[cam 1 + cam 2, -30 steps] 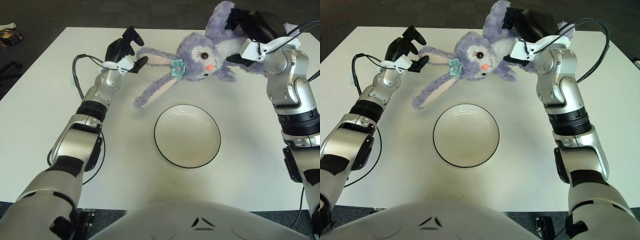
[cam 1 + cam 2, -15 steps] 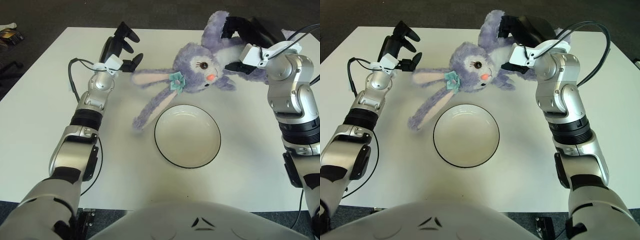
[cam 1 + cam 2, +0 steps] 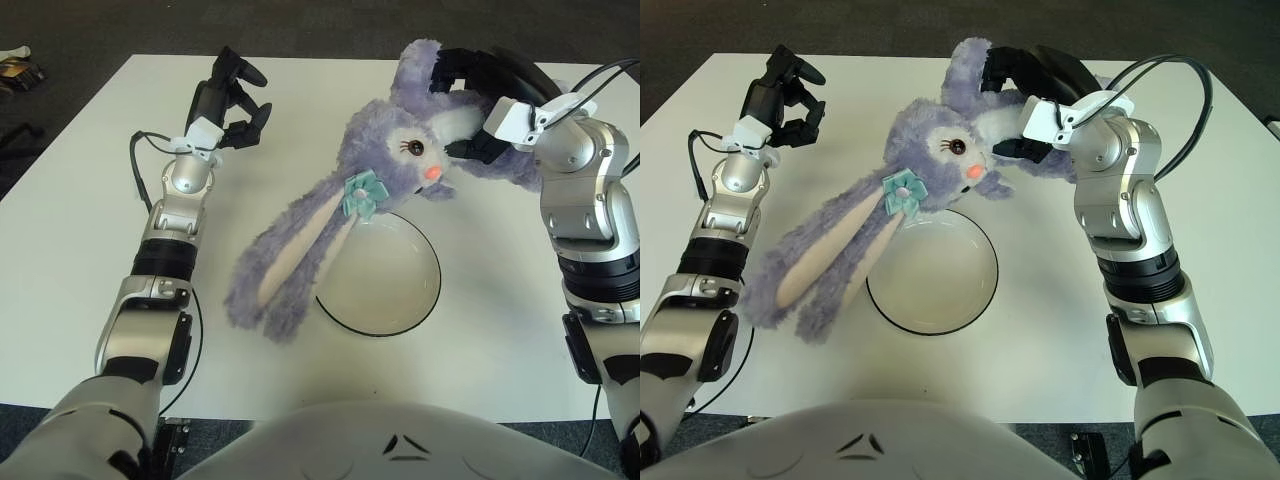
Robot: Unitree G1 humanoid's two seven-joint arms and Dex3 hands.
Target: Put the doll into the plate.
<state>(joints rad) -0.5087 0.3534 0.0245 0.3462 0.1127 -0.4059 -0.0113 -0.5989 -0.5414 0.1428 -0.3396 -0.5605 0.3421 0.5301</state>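
Right hand (image 3: 470,95): far right, raised over the table; black fingers closed around the doll's body, gripping it from the far side.
Doll (image 3: 395,145): purple plush rabbit, held off the table; head hangs just left of the right hand, face turned toward the camera, pink nose pointing right.
Ears (image 3: 290,255): long, drooping down and to the near left, crossing the plate's left rim in view; a teal bow (image 3: 360,193) sits at their base.
Plate (image 3: 405,290): white, dark rim, at table centre, below and nearer than the doll's head.
Left hand (image 3: 228,100): far left, well apart from the doll; fingers loosely curled, holding nothing.
Table (image 3: 80,230): white, carries the plate.
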